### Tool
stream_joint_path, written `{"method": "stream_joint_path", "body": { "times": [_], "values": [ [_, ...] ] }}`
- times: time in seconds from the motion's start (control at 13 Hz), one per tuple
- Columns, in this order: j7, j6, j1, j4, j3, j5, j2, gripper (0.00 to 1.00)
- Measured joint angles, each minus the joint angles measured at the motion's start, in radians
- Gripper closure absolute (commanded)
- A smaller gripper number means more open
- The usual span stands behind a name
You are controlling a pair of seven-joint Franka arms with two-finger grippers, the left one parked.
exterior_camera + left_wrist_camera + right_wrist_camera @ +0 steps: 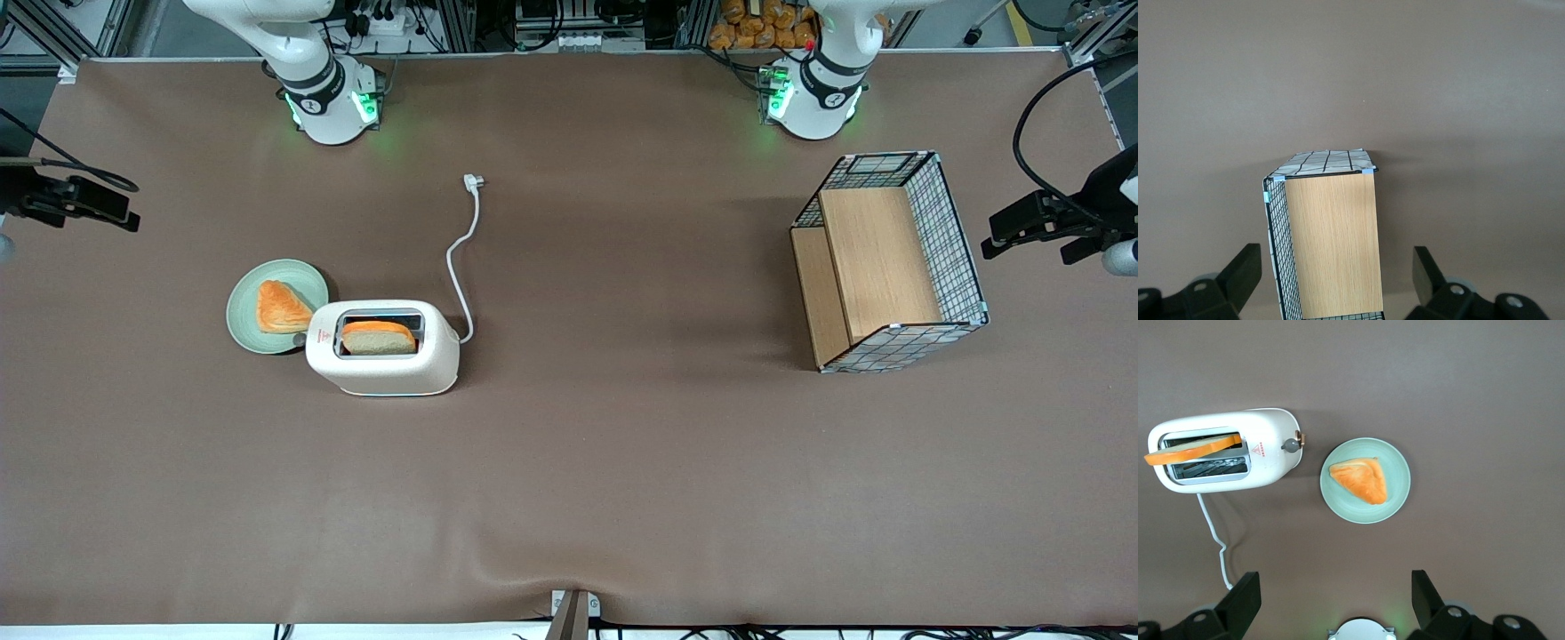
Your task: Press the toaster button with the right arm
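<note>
Toaster (382, 348) sits left of centre in the front view on the table (622, 462), a bread slice (380, 338) standing in one slot. Toaster button (1291, 445) protrudes from the narrow end facing the green plate (1398, 497), unpressed. Gripper (1336, 600) hovers high above, fingers (1241, 597) apart, empty; closing them first would probably give a firmer pressing tip.

You have a wide, matte brown cloth-covered surface (622, 462) under even light, with a slight wrinkle at its edge nearest the front camera. Above its upper edge in the front view you see grey aluminium framing (53, 36) and tangled black cables (613, 13).
</note>
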Motion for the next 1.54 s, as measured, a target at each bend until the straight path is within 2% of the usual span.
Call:
{"method": "stream_joint_path", "body": {
  "times": [0.23,0.54,0.62,0.69,0.77,0.85,0.92,1.08,1.31,1.54],
  "values": [
    [0.000,-0.016,0.000,-0.014,0.002,0.029,0.052,0.00],
    [0.000,0.008,-0.002,-0.110,-0.002,0.139,0.092,0.00],
    [0.000,0.030,-0.002,-0.129,-0.002,0.152,0.098,0.14],
    [0.000,0.049,-0.002,-0.145,-0.001,0.160,0.107,0.35],
    [0.000,0.070,-0.002,-0.162,-0.001,0.169,0.116,0.63],
    [-0.001,0.092,-0.002,-0.181,0.000,0.181,0.124,0.82],
    [-0.002,0.116,-0.002,-0.201,0.002,0.194,0.130,0.92],
    [-0.006,0.159,-0.001,-0.237,0.004,0.218,0.139,1.00],
    [-0.014,0.193,0.006,-0.255,0.009,0.229,0.150,1.00],
    [-0.061,0.233,0.006,-0.257,0.009,0.279,0.173,1.00]
  ]
}}
